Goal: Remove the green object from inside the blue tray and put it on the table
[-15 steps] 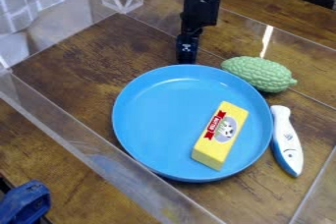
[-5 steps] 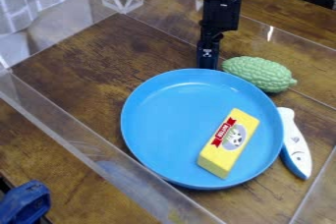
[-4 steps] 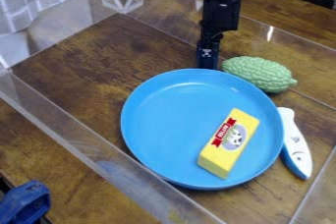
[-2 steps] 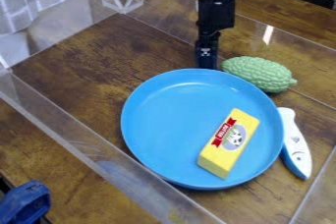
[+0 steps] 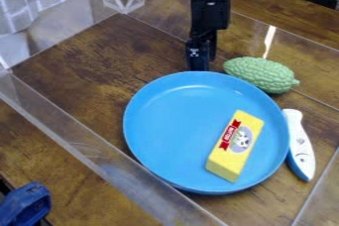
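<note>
The green object (image 5: 261,73), a pale bumpy oval, lies on the table (image 5: 79,71) just past the far right rim of the blue tray (image 5: 166,121). My black gripper (image 5: 199,56) points straight down to the left of the green object, low over the wood behind the tray's far rim. It stands open, and nothing shows between its fingers. A yellow block (image 5: 239,148) with a red-white label lies inside the tray on its right half.
A white and blue handle-shaped item (image 5: 294,143) lies on the table right of the tray. Clear acrylic walls (image 5: 59,121) run along the table's left and near sides. A blue thing (image 5: 20,205) sits outside the wall at bottom left.
The gripper has slid a little to the left, away from the green object. The green object has stayed where it was.
</note>
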### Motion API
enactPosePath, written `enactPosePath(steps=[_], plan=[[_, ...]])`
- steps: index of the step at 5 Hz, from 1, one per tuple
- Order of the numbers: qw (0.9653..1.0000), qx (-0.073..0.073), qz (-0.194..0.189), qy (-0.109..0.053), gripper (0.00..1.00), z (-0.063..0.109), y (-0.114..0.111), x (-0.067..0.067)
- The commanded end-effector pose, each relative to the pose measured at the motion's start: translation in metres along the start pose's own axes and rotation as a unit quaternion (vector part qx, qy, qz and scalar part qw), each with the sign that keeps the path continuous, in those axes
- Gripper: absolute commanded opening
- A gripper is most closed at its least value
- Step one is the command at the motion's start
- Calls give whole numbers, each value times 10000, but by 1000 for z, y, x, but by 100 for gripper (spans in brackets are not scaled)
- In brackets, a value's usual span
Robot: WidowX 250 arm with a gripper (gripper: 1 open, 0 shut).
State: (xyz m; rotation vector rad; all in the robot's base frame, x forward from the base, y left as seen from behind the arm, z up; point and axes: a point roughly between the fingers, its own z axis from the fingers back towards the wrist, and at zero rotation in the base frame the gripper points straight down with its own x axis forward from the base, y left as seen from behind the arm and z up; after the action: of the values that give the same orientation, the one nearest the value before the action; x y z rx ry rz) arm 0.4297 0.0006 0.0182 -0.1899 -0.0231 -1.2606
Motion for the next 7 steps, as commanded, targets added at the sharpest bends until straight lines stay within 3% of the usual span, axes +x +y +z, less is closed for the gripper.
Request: enactPosePath(steps=[1,2,4,7], plan=[[9989,-440,114,76,100,-12,-1,-14],[9986,-518,34,57,100,-13,10,-7],[9966,-714,-408,47,100,-16,5,2],[9948,-908,-458,-66,100,-12,19,-35]])
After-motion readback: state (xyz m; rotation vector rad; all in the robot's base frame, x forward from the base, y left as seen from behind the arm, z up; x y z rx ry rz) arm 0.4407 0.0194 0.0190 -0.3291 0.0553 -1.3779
